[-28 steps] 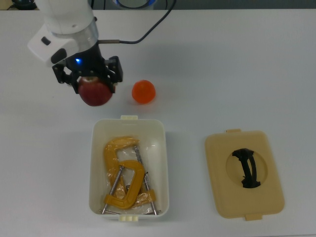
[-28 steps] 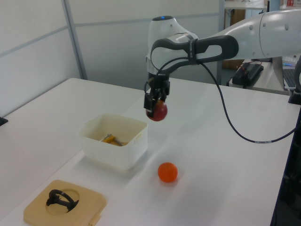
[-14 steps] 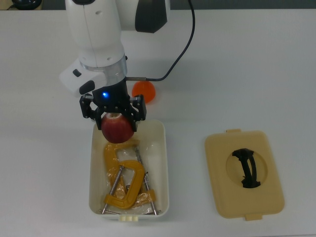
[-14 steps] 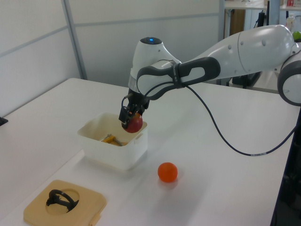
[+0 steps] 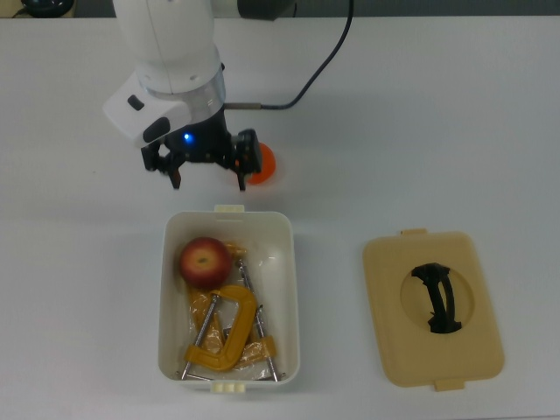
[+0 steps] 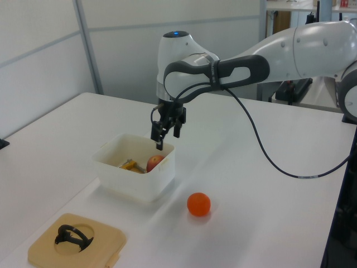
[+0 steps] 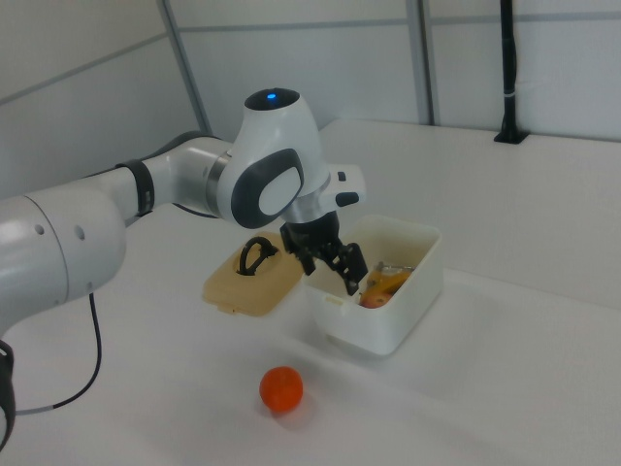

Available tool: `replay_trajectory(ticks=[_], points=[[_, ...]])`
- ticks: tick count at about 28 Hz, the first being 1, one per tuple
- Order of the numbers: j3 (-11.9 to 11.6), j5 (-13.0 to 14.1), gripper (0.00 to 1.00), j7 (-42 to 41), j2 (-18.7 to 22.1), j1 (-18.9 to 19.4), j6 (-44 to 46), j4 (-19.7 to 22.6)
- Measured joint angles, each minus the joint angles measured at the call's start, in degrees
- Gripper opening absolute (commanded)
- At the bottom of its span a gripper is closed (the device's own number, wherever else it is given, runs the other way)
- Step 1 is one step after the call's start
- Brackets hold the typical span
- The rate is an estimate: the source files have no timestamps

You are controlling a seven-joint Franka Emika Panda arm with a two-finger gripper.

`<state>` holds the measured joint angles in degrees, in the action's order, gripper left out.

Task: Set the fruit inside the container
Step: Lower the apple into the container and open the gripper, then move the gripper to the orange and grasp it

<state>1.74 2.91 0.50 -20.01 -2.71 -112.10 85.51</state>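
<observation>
Top view straight down; left, right views oblique, opposite sides, sharing container [image 5: 229,297].

Apple [image 5: 206,262]: inside the container [image 5: 289,289], at the end nearest the gripper, seemingly resting on the clamps [image 5: 223,332].
Clamps: in the container, filling the rest of it.
Orange [image 5: 263,164]: on the table [image 5: 420,131], just beyond the container's top edge in the top view, partly under the gripper.
Gripper [image 5: 207,179]: above the table, just outside that edge.
Lid [image 5: 433,308]: flat on the table at the top view's right, apart from the container.

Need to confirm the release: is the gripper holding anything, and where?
Nothing. The gripper is open and empty above the table, just outside the container; the apple lies inside.
</observation>
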Motion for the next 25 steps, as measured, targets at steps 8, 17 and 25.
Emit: replay_trajectory(ticks=[8, 17, 25], points=[[0.2, -0.1, 1.00, -6.8, 0.9, 2.0, 15.7, 0.6], [0.4, -3.0, 1.00, -7.0, -0.4, 6.6, 17.1, 5.9], [0.4, -8.5, 1.00, -7.0, -3.6, 8.0, 17.1, 7.2]])
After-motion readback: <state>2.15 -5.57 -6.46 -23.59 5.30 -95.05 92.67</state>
